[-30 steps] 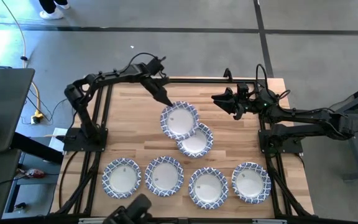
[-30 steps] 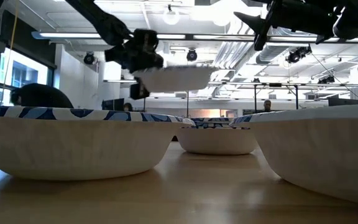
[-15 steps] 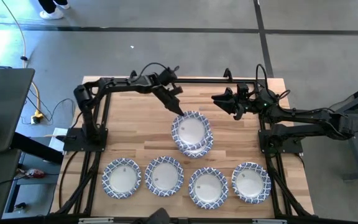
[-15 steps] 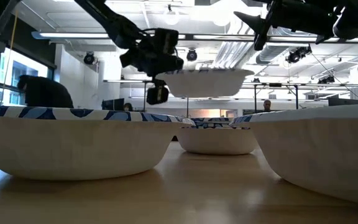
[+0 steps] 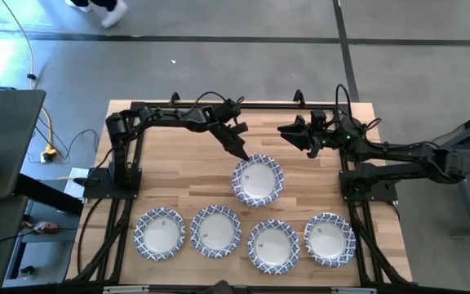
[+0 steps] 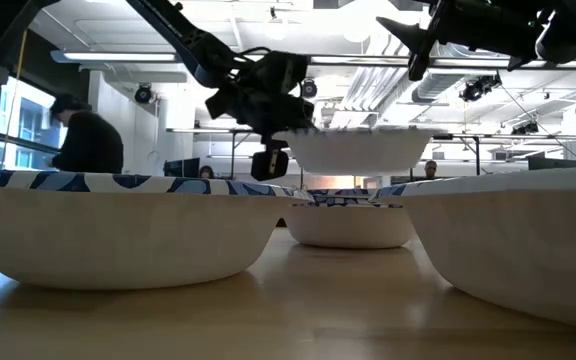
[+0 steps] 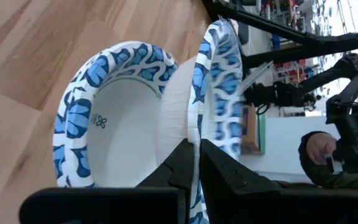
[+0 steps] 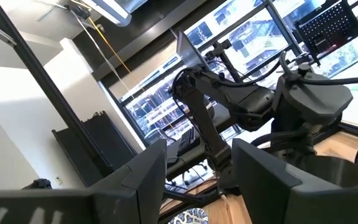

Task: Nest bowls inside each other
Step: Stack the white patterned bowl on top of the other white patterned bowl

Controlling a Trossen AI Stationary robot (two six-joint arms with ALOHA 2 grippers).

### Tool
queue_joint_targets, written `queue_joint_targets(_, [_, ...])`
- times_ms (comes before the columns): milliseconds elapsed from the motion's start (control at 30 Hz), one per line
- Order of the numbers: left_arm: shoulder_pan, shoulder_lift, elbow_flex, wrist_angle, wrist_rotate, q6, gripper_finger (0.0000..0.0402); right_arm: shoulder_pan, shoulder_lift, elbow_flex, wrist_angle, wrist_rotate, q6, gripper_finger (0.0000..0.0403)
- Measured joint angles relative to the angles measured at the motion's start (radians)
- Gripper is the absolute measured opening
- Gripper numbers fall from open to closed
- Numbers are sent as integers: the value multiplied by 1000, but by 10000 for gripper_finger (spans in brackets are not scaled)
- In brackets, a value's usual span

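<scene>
I can't see the lower bowl (image 6: 350, 225) from overhead (the carried bowl (image 5: 258, 180) covers it, at table centre).

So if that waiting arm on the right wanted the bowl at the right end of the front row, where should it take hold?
Probably by the rim. The small round blue-and-white patterned bowl sits upright and apart from its neighbour, and its thin flared edge is the only part narrow enough to pinch. Coming down from above on the right-hand side suits the right gripper, much as the left gripper pinches the rim of the bowl it carries.
</scene>
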Motion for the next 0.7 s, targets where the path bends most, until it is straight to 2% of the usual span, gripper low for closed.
queue_joint_targets(700, [-22, 0, 0, -17, -95, 25, 14, 0, 0, 0, 0, 0, -4, 172])
